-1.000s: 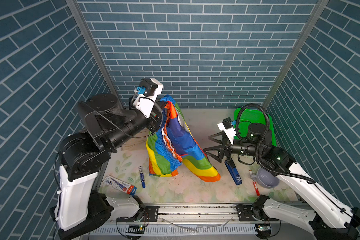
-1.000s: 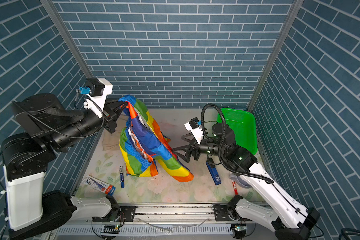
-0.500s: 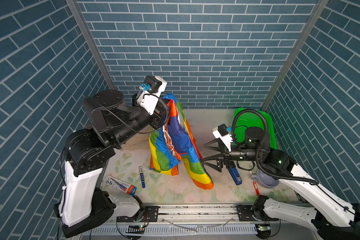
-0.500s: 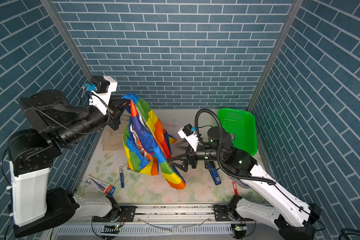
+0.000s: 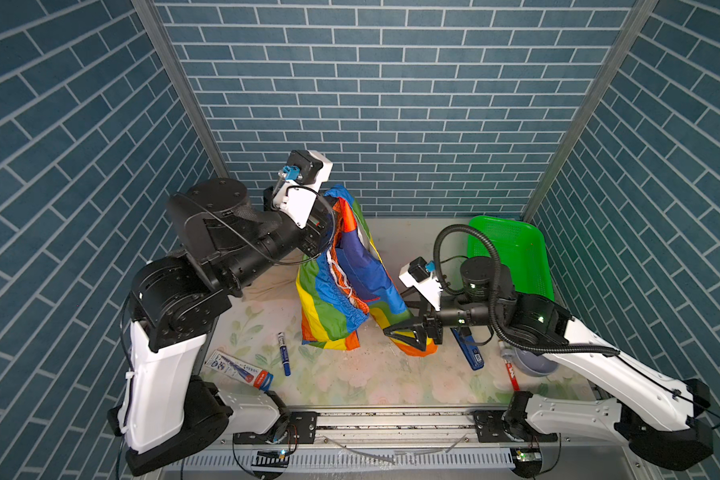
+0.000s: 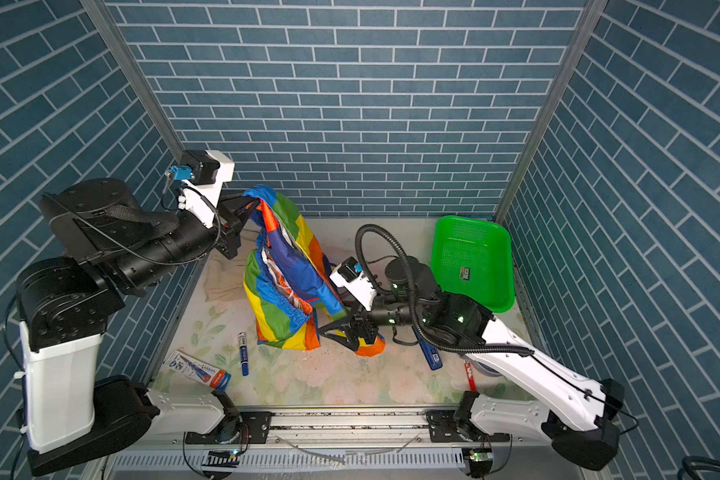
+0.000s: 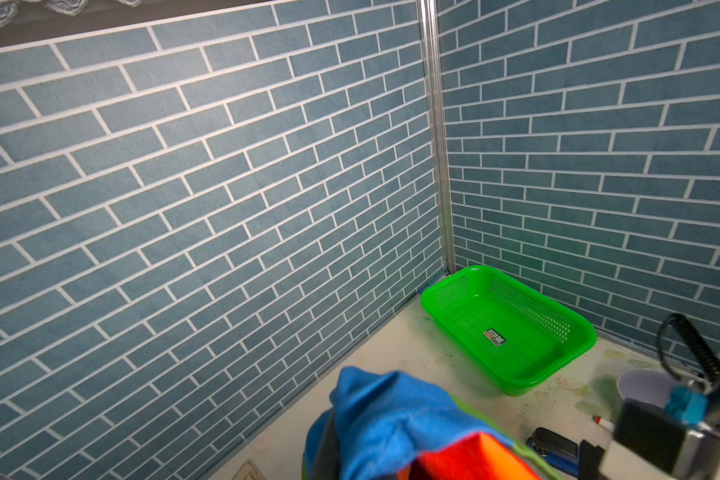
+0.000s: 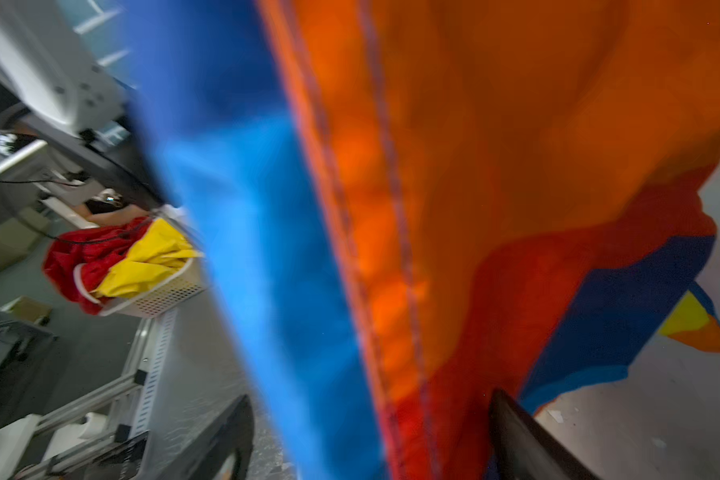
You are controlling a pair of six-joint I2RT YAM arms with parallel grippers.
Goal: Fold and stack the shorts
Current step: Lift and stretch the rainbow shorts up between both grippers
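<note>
Rainbow shorts [image 5: 341,286]: shiny, slick cloth in broad red, orange, yellow, green and blue bands. They hang in a long drape over the middle of the table. The gathered waistband with white cord gapes open halfway down. The low hems hang clear of the tabletop.
Left gripper [image 6: 253,203]: raised high at the far left, clamped tight on the top edge of the rainbow shorts.
Right gripper [image 5: 393,314]: held well above the table at mid-right, pointing nearly level. Its black wedge fingers [image 8: 516,436] are spread wide with the orange-and-blue leg cloth between them, not pinched.
Beige shorts [image 6: 225,278]: matte, soft and crumpled. They lie flat on the table at the far left, partly under the left arm.
Basket [image 5: 512,249]: glossy green perforated plastic, a rounded rectangle tilted against the far right corner.
Table [image 5: 350,382]: pale floral cover, speckled with grit.
Marker [image 5: 283,353]: a slim blue cylinder near left, just beside the hanging hem.
Tube [image 5: 240,370]: a flat printed tube with a red end, near left.
</note>
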